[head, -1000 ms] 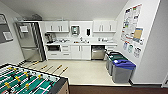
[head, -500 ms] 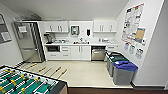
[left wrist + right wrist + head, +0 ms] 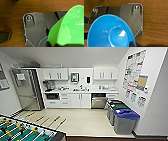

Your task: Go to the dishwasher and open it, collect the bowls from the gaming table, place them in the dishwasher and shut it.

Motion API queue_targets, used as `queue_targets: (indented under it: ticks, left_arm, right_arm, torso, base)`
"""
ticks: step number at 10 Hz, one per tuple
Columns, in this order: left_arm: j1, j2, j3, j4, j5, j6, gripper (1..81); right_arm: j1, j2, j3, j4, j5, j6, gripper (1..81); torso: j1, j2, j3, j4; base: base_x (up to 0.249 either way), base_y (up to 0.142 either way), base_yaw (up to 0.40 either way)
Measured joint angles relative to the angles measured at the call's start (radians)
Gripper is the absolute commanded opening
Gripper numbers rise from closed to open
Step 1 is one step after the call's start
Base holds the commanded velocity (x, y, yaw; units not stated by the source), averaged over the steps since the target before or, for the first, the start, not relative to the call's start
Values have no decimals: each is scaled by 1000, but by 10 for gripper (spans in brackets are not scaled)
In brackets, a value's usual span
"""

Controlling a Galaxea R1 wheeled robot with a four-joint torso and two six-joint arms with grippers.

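With the lime bowl point(image 3: 70, 27) grasped in the left hand point(image 3: 58, 44) and the blue bowl point(image 3: 110, 32) in the right hand point(image 3: 132, 43), collecting looked done, while the dishwasher point(image 3: 98, 100) far ahead awaited loading and closing.

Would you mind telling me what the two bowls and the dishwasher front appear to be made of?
The green bowl and the blue bowl look like glossy plastic: saturated uniform colour, thin rims and bright white highlights on smooth walls. The dishwasher front looks like stainless steel, grey and dully reflective, though it is too far off to be sure of the finish.

Open floor point(image 3: 82, 119) toward dishwasher point(image 3: 98, 101); bins point(image 3: 122, 118) right, foosball table point(image 3: 22, 133) left.
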Motion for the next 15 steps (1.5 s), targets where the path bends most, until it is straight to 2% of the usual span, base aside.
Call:
queue_targets:
  ticks: [6,15]
  left_arm:
    - [3,-1,0,0,0,0,10]
    - [-3,2,1,0,-2,0,10]
  right_arm:
    - [-1,3,-2,0,0,0,10]
    - [6,0,-2,0,0,0,10]
  torso:
    - [-1,0,0,0]
    - [0,0,0,0]
  base:
    - [134,-77,0]
    - [134,0,0]
